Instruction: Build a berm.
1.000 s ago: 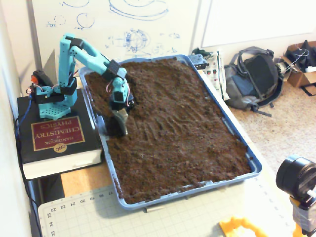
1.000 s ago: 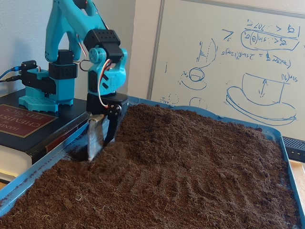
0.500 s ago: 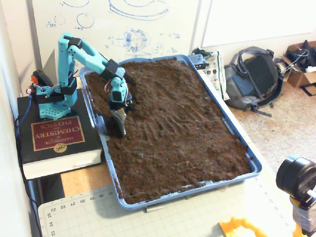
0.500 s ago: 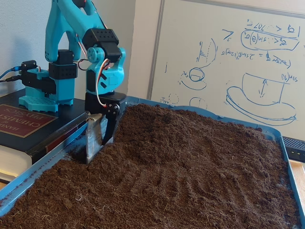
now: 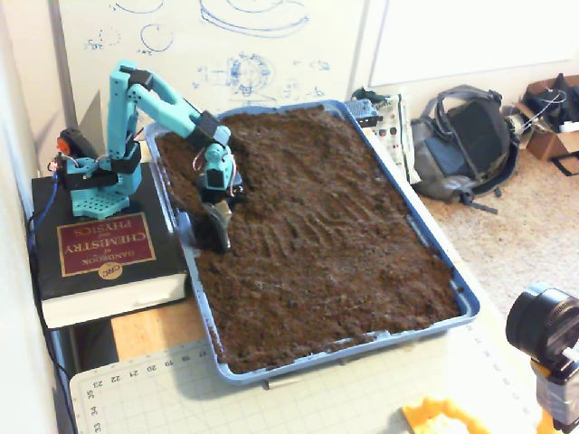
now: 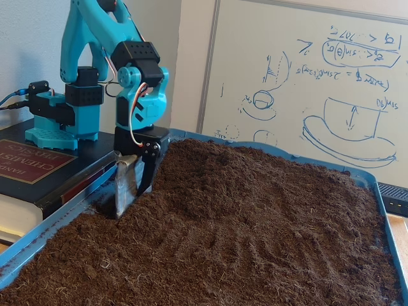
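Loose dark-brown soil fills a blue tray. It rises into a broad hump, the berm, near the tray's far left part beside the arm; from above the berm looks only slightly raised. The teal arm reaches down from its base on a book. Its gripper points straight down into the soil close to the tray's left wall. In the low fixed view the gripper shows a grey metal blade and a black finger close together, tips at or in the soil. Nothing is visibly held.
The arm's base stands on a thick chemistry handbook left of the tray. A whiteboard stands behind. Electronics and a backpack lie to the right, a cutting mat in front, another camera at bottom right.
The gripper has edged slightly toward the tray's left wall while staying down in the soil; the wrist has tilted a little. The soil looks much the same.
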Action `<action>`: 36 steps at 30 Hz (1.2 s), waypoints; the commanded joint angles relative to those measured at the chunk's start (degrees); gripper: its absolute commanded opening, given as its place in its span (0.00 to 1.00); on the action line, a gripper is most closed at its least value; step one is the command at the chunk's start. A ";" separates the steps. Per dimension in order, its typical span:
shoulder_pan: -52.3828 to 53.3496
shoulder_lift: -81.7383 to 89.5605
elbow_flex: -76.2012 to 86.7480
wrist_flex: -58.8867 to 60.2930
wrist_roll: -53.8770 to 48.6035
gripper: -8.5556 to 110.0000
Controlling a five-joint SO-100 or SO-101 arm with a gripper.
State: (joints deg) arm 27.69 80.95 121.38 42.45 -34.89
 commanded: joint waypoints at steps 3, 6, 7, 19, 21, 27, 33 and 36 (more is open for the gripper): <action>-2.99 -2.20 -8.26 -0.44 2.72 0.07; -5.71 -2.99 -10.99 -0.35 8.88 0.07; -6.94 -2.99 -11.78 -0.35 10.90 0.07; -13.10 -3.25 -14.59 -0.26 17.49 0.07; -13.18 -3.52 -14.59 -0.26 17.23 0.07; -13.54 -10.63 -20.57 -0.44 17.14 0.07; -15.47 -20.13 -32.52 -0.18 17.23 0.07; -16.52 -21.09 -34.89 -0.18 17.23 0.07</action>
State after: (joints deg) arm 15.38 61.35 97.21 45.62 -17.93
